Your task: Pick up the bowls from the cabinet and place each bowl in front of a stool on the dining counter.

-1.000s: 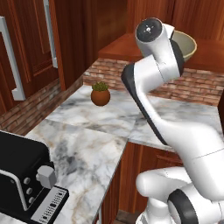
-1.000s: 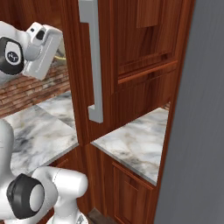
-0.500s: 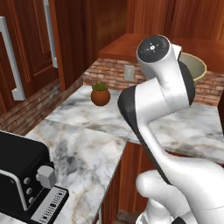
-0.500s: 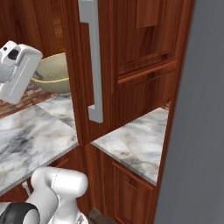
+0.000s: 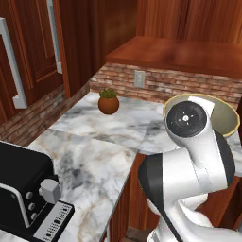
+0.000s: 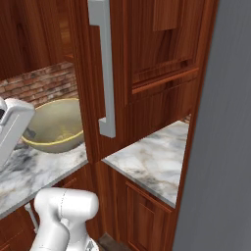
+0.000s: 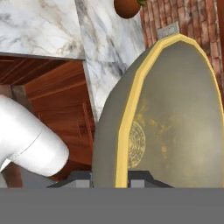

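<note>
Leftmost in the left base view sits a black toaster on the marble worktop, then a terracotta plant pot near the brick wall. Further right, behind the arm's round joint, the grey-olive bowl hangs above the worktop, well below the cabinet shelf. Through the hand view, the gripper is narrowed to a slim gap and pinches the bowl's yellow rim, one fingertip on each side of the wall.
</note>
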Motion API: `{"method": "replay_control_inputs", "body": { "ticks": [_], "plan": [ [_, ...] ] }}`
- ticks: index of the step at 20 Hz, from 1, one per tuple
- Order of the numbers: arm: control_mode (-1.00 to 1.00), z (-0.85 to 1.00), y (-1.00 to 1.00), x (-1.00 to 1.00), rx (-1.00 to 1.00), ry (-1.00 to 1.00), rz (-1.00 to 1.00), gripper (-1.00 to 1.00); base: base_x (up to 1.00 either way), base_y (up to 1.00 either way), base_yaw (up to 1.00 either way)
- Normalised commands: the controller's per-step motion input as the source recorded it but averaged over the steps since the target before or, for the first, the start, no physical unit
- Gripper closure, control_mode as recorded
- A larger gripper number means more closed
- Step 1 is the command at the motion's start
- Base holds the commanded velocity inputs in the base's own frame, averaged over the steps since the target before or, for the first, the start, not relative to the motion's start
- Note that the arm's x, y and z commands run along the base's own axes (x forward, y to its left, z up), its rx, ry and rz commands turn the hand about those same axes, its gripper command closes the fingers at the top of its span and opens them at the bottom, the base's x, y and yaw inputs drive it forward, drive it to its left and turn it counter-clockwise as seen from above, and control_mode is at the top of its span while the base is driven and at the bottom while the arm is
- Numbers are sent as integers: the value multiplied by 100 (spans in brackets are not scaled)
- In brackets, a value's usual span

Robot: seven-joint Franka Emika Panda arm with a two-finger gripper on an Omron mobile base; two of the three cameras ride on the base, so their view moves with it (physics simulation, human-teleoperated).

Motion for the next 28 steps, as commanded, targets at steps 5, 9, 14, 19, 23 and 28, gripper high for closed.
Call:
{"method": "replay_control_inputs", "body": {
  "ticks": [5, 9, 14, 19, 23, 28],
  "plan": [
    [-100, -57, 10, -65, 4, 0, 0, 100, 0, 0, 0],
    [-100, -4, 2, -6, 0, 0, 0, 100, 0, 0, 0],
    [-100, 0, 0, -1, 0, 0, 0, 100, 0, 0, 0],
    [100, -5, 0, -18, 0, 0, 0, 100, -57, 0, 0],
    [100, 0, 0, 0, 0, 0, 0, 100, -87, 0, 0],
    [100, 0, 0, 0, 0, 0, 0, 100, -55, -3, -10]
  ]
}}
